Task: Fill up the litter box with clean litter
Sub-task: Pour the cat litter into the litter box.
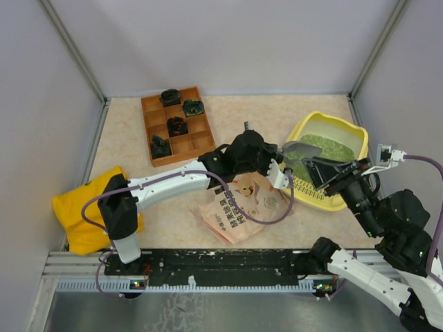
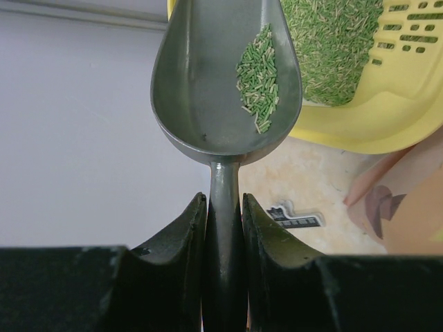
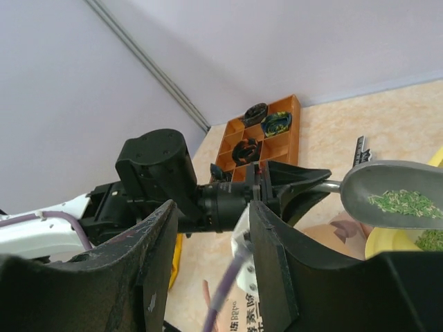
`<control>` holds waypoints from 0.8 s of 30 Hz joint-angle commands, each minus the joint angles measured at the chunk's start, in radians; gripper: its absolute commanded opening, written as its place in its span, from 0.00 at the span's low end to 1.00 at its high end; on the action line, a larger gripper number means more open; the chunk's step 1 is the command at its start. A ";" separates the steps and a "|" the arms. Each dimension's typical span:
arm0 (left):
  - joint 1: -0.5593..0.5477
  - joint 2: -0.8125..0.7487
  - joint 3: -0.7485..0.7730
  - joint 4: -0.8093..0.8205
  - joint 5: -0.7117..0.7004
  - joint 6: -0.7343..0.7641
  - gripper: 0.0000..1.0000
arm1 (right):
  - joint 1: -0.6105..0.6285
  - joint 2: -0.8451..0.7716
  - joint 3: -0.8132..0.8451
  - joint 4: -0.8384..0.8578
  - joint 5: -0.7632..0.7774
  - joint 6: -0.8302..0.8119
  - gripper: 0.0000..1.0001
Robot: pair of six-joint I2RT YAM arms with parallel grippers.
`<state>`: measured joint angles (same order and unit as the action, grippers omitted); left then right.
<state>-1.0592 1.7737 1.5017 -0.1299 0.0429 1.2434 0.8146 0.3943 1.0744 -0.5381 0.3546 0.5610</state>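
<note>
Our left arm (image 1: 173,181) stretches forward, the left pincer (image 2: 223,202) pinching the scoop (image 2: 208,90) by its handle; the scoop's long axis runs left to right, bowl to the right. Litter (image 2: 259,72) lies in the bowl and in the litter box (image 2: 387,121) just ahead and to the right. Our right pincer (image 3: 211,207) stands spread, gripping nothing.

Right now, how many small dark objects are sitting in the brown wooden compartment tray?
4 small dark objects in the brown wooden compartment tray: one at the far edge, one right of it, one in the middle, one near-left. None looks hidden.
</note>
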 commanded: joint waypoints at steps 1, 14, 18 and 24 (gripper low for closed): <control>-0.050 0.034 0.047 0.069 -0.132 0.214 0.00 | -0.005 -0.021 0.010 0.068 0.026 -0.017 0.46; -0.152 0.143 0.021 0.156 -0.466 0.599 0.00 | -0.005 -0.022 0.001 0.072 0.023 -0.019 0.46; -0.166 0.150 0.008 0.183 -0.492 0.637 0.00 | -0.006 -0.025 0.001 0.069 0.022 -0.018 0.46; -0.166 0.152 0.005 0.197 -0.505 0.596 0.00 | -0.006 -0.025 -0.003 0.068 0.023 -0.015 0.46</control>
<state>-1.2179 1.9327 1.5059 -0.0113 -0.4248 1.8412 0.8146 0.3794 1.0733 -0.5087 0.3729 0.5503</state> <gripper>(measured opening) 0.297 0.463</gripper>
